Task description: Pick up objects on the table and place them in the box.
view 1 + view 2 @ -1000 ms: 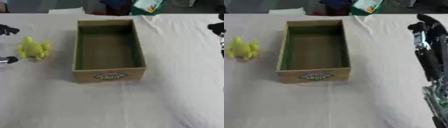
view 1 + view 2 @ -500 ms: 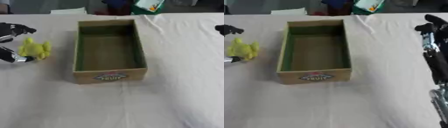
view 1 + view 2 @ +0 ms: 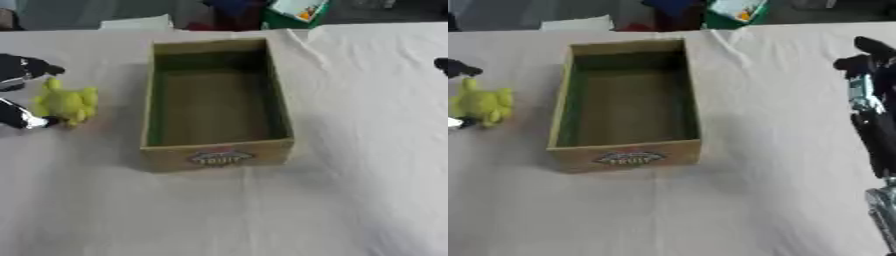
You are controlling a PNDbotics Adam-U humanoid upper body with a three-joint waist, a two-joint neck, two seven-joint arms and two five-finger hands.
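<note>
Left hand (image 3: 19, 95) nearer than before, fingers spread around yellow toy (image 3: 66, 102), unclamped.

We saw a table (image 3: 350, 200) covered by a pale, creased cloth (image 3: 367, 125) that filled almost the whole frame. An open cardboard box (image 3: 216, 155) sat on it just left of centre, its printed label facing the lower edge. A small yellow-green toy (image 3: 66, 102) lay on the cloth at the left, near the box but apart from it. A white sheet (image 3: 136, 23) lay at the upper edge.
</note>
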